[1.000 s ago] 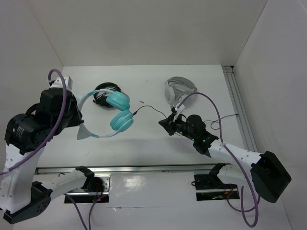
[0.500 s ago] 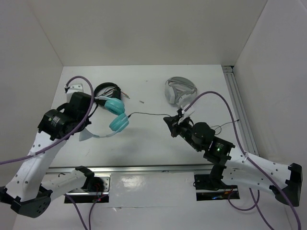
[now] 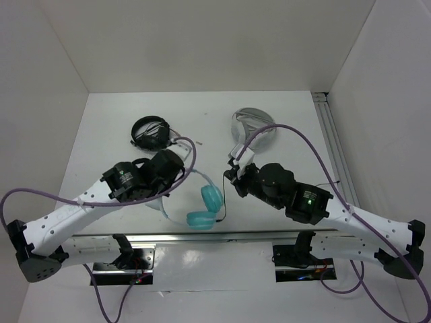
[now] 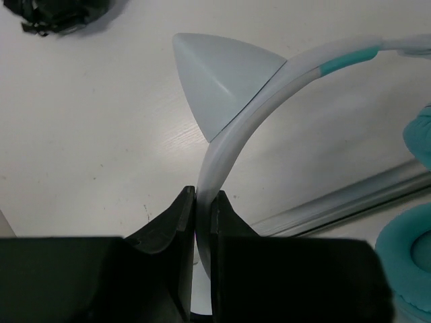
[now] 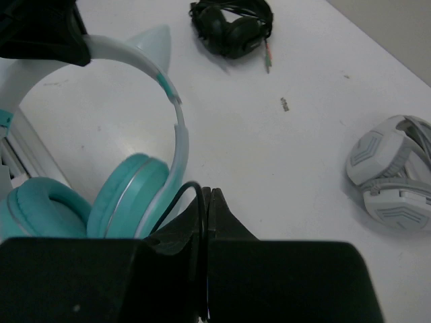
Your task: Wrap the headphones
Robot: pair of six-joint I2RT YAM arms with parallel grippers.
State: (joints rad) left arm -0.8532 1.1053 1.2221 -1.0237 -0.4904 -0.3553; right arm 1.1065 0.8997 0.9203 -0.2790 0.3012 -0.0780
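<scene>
Both pairs of jaws are almost closed: my left gripper (image 4: 202, 196) pinches the headband (image 4: 237, 131) of the headphones (image 3: 211, 198), and my right gripper (image 5: 205, 195) pinches the cable (image 5: 190, 184). I see the headphones centrally, by the near edge of the table (image 3: 289, 111).

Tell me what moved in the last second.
The left gripper, clamped on the pale headband, carried the teal over-ear headphones from beside the black headphones toward the near edge. The right gripper still pinches the thin black cable; black and grey-and-white headphones stayed put.
</scene>
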